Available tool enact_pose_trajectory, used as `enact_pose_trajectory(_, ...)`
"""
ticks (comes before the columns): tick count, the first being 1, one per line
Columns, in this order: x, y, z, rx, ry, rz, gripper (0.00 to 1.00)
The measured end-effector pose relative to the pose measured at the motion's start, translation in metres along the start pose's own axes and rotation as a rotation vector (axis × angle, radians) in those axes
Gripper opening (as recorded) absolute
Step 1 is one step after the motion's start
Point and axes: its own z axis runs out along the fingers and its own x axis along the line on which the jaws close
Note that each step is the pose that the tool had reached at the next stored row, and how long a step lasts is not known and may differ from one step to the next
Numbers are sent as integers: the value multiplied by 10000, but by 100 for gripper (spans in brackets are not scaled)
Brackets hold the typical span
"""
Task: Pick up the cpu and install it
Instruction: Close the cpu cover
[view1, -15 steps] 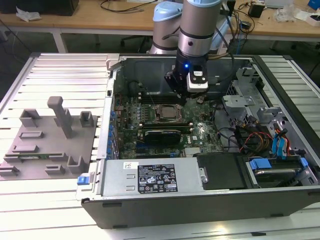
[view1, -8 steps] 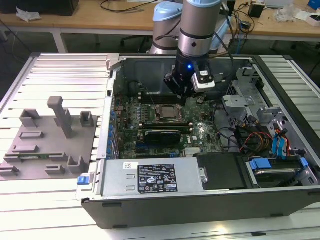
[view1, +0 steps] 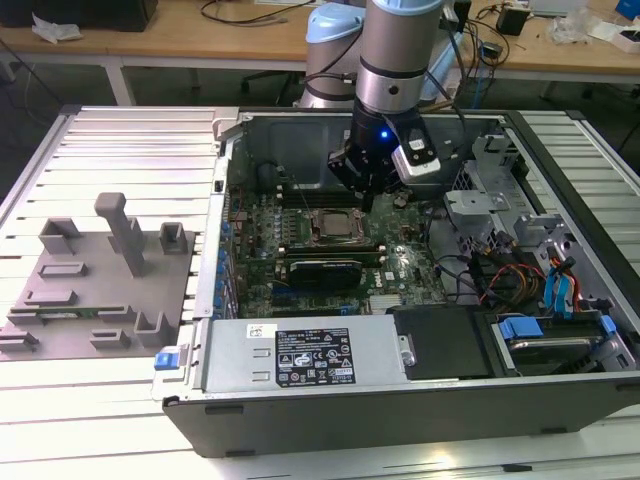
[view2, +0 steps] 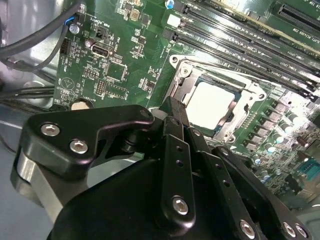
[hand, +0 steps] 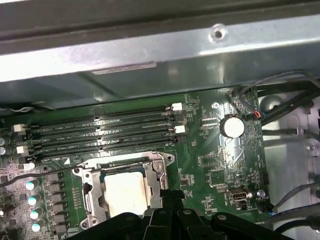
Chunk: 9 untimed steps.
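The computer case (view1: 400, 420) lies open on the table (view1: 130, 150), with the fixture block (view1: 100, 290) off at the exterior view's left. Inside, the cpu (view1: 336, 226) sits in the socket (view2: 182, 82), mid-motherboard (view2: 115, 50). Memory slots (hand: 100, 132) run alongside it, and the gripper (view1: 363, 195) hangs just beside the socket.

A robotics lab, clearly. An opened computer case (view1: 400, 410) lies on the slatted metal bench (view1: 120, 150), cable-strewn desks (view1: 180, 45) behind.

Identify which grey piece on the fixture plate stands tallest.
The T-topped post; the other blocks around it are all low and squat.
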Motion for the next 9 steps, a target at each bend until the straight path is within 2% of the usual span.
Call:
enact_pose_trajectory(2, 26, -4, 0, 1, 1, -36, 11)
enact_pose_trajectory(3, 67, -9, 3, 0, 0, -128, 11)
enact_pose_trajectory(6, 76, -11, 10, -4, -2, -441, 11)
enact_pose_trajectory(9, 89, -12, 17, -8, -6, -940, 11)
